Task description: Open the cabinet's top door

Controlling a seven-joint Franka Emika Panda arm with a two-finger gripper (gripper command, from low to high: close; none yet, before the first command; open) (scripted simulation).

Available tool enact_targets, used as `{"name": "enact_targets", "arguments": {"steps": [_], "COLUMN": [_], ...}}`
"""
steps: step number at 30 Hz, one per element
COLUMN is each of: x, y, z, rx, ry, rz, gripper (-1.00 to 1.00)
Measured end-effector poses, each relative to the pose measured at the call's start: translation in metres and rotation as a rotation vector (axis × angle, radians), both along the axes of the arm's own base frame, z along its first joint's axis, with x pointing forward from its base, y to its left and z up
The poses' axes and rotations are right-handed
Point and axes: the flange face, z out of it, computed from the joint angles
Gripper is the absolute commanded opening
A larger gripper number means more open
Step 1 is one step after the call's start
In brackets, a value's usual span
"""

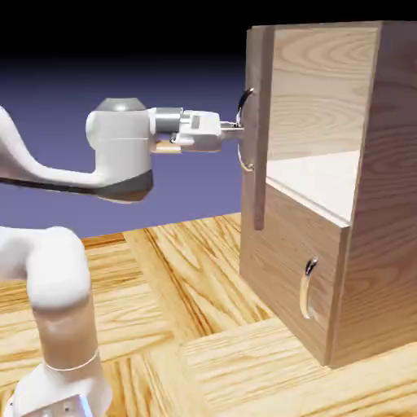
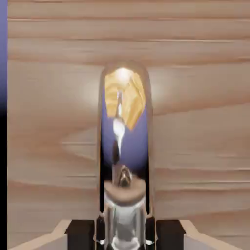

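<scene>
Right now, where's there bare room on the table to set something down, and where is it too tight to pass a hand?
The wood table lies bare between the robot's base and the cabinet, and in front of the lower door. It is crowded up at the top door: the gripper is closed on its silver handle, and the door stands swung out edge-on, so leave that stretch alone.

top door ajar, cabinet opening exposed

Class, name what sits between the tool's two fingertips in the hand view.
The top door's curved silver handle fills the gap in the tool; the hand view shows it.
</scene>
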Motion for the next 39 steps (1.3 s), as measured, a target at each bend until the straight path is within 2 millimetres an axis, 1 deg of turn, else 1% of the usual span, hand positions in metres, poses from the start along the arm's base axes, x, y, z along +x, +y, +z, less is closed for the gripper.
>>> {"name": "enact_targets", "arguments": {"steps": [4,8,13,18,23,29,34,39], "x": [-0.016,-0.034,-0.057,-0.079,-0.098,-0.116,-0.122,-0.122], "y": [0.017,0.038,0.072,0.109,0.154,0.22,0.271,0.316], "z": [0.0,0.0,0.0,0.0,0.0,0.0,0.0,0.0], "rx": [0.0,-0.001,0.0,0.001,0.001,0.001,0.001,0.001], "ry": [0.0,0.0,0.0,0.0,0.0,0.0,0.0,0.0], "rz": [-0.055,-0.121,-0.219,-0.323,-0.44,-0.603,-0.725,-0.834], "gripper": [-1.0,-1.0,-1.0,-1.0,-1.0,-1.0,-1.0,-1.0]}}
